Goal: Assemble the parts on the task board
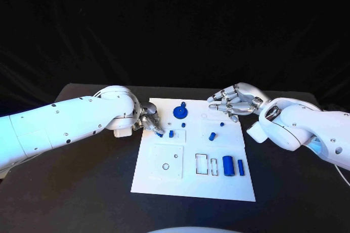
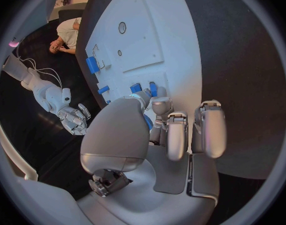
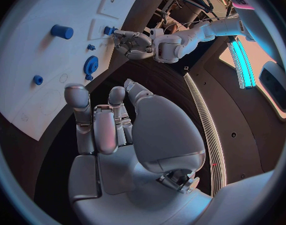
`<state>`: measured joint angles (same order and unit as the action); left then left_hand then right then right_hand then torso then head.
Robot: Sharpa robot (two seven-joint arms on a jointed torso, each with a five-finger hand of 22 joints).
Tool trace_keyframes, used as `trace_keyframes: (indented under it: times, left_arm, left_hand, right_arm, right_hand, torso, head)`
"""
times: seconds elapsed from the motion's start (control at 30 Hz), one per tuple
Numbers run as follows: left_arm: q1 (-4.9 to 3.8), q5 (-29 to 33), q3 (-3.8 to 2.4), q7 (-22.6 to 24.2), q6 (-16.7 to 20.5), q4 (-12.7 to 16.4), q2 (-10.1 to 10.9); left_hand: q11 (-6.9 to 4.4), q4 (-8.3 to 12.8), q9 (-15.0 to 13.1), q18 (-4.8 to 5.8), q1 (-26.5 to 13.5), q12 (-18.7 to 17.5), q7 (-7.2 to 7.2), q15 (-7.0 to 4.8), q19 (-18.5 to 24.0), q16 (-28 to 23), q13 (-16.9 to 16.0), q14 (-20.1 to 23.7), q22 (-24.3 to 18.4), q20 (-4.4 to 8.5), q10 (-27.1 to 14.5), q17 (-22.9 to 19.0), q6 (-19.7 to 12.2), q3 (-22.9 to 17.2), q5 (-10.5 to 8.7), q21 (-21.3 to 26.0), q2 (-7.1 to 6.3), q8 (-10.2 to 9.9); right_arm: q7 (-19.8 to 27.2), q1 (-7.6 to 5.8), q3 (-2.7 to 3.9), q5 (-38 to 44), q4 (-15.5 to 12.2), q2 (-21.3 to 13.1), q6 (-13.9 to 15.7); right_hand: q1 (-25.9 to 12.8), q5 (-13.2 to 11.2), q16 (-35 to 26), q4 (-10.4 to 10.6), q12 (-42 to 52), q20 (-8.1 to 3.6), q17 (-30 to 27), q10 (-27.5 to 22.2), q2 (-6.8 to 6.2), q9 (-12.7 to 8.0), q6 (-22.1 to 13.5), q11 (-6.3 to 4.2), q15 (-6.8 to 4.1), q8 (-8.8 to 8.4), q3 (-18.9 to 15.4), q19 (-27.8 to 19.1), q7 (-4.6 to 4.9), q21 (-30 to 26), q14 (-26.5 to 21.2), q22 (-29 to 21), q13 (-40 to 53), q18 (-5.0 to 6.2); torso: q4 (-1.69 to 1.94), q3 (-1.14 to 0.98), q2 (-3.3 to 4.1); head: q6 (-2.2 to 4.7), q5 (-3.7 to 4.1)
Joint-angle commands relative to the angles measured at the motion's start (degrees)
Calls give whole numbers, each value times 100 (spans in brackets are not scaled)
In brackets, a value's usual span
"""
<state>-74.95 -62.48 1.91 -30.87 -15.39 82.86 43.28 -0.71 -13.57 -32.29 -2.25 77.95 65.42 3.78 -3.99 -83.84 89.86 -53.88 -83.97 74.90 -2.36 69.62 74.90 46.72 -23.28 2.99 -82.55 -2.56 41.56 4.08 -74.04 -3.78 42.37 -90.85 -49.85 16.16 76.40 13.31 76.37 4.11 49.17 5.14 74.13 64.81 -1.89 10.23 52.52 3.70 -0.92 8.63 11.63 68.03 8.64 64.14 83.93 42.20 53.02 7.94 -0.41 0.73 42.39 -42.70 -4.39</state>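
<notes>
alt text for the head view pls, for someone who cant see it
A white task board lies on a black table with small blue parts on it, among them a gear. The left hand touches a part at the board's left edge; the right hand hovers over its far right corner.

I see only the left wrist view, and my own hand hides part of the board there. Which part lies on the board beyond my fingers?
Observer: The head view shows a blue gear lying on the task board near its far edge, just beyond the left hand.
Operator: The right hand looks very small in my view. Does it hold a part?
Observer: No. The right wrist view shows its fingers curled in with nothing between them.
</notes>
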Motion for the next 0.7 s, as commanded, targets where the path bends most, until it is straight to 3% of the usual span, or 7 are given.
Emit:
trace_keyframes:
  times: [0.03, 0.7]
  left_arm:
    - [9, -91, 3, -66, -208, -9, -9]
    - [9, -107, 8, -90, -268, -16, -85]
  left_hand:
    - [-9, 471, -8, 21, 63, 16, -50, -18, -268, 14, -6, -603, 787, 25, 31, 1510, 8, -505, 19, -13, -10, 18]
    - [-7, 472, -8, 20, 32, 19, -47, -19, -265, 14, -11, -603, 785, 30, 49, 1510, 26, -587, 19, -7, -15, 30]
  right_arm:
    - [63, 5, 0, 18, -1, -1, -14]
    - [68, 6, 0, 16, -5, 11, -17]
  right_hand:
    - [16, 20, 20, 0, 37, 12, 6, 18, 51, 3, -14, -1, 15, 26, -4, -1, 28, -21, 204, -2, 5, 62]
    - [16, 20, 20, 0, 37, 12, 6, 18, 51, 3, -14, -1, 15, 26, -4, -1, 28, -21, 204, -2, 5, 62]
  torso:
    - [-7, -4, -1]
    - [1, -5, 0]
  head:
    - [-8, -8]
    - [-13, -3]
